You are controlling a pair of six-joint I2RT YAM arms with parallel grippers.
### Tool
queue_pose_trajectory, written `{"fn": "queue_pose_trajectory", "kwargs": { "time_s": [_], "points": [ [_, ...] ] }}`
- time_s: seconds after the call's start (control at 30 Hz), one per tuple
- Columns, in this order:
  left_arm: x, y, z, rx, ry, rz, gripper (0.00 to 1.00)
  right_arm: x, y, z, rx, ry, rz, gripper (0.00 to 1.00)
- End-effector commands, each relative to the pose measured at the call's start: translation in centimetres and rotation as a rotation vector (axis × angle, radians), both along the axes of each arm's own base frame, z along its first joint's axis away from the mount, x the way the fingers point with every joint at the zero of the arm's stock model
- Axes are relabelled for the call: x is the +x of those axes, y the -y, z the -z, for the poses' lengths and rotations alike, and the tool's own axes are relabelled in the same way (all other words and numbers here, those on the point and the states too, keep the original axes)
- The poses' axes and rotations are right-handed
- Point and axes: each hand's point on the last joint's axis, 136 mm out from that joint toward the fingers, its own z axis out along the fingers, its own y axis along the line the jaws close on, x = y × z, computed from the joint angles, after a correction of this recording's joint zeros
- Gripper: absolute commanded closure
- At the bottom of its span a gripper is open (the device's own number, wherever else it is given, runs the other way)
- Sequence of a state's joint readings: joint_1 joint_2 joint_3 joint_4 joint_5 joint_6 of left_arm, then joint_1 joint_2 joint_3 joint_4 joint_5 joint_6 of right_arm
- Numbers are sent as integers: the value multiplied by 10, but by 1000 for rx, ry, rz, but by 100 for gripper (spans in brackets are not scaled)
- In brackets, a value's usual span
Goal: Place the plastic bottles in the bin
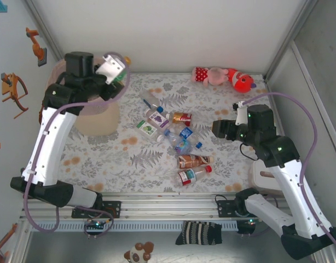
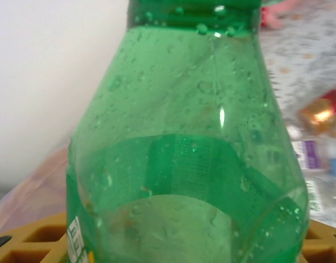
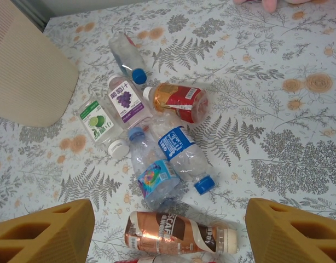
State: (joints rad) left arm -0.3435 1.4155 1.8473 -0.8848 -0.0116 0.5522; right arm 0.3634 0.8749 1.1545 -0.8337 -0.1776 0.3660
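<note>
Plain white walls [image 1: 157,33] enclose a table [image 1: 102,164] printed with grey ferns and orange flowers, with orange toy shapes [image 1: 15,90] on the left wall, under soft, even light.

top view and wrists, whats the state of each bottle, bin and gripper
green bottle, held in left gripper, beside bin
left gripper, shut on green bottle
right gripper, open, empty, above loose bottles
loose bottles, lying flat, outside bin
bin, upright
</note>
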Motion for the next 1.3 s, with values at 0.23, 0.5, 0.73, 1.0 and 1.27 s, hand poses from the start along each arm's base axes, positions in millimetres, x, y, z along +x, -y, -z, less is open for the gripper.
{"fn": "queue_pose_trajectory", "kwargs": {
  "time_s": [0.23,0.5,0.73,1.0,1.27],
  "points": [
    [53,-120,-4,-108,11,-444,53,-2,2,-7,-17,28,-7,28],
    [81,-179,39,-76,-84,-642,49,0,3,-4,-42,28,-11,27],
    [105,-197,82,-143,-190,-701,46,6,1,4,-44,3,-10,27],
    [115,-209,138,-158,-344,-751,43,11,-2,10,-48,-10,-10,27],
    [112,-204,159,-182,-413,-751,36,15,-4,12,-41,-17,-15,27]
  ]
}}
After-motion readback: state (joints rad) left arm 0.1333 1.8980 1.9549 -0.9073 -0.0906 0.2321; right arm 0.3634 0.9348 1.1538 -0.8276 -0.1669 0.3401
